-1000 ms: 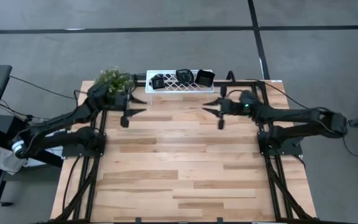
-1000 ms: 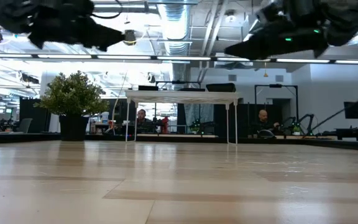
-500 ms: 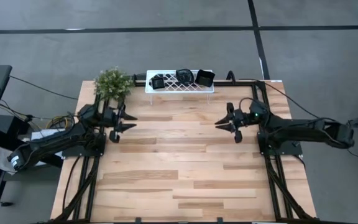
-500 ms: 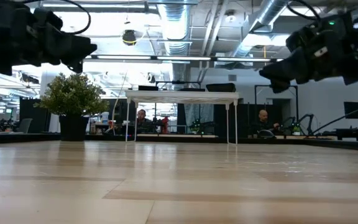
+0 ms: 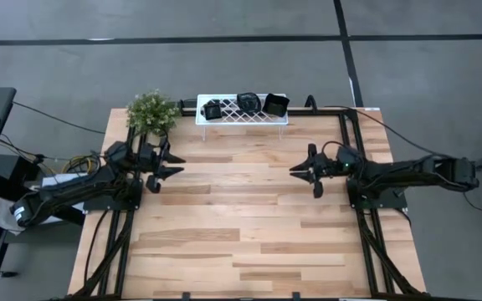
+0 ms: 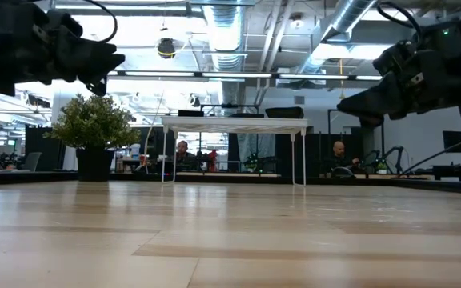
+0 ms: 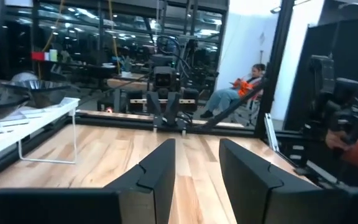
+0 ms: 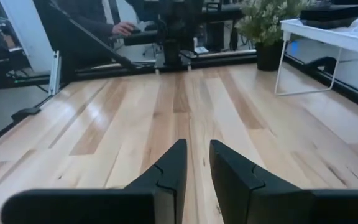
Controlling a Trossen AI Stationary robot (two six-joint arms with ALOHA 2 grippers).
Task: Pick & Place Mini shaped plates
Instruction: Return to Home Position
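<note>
The left jaws are apart, with nothing between them. The right jaws are apart too, by a smaller gap, and hold nothing. Both hang above the wood counter (image 5: 241,234), one near each side edge, and they point at each other. The little black plates (image 5: 248,101) sit in three spots in a row on the white rack (image 5: 233,119) at the far edge, well apart from both jaws. A green plant (image 5: 151,111) stands near the rack.

Three plate stacks (image 5: 248,101), one rack (image 5: 241,119), one plant (image 5: 152,111), two arms (image 5: 82,189).
</note>
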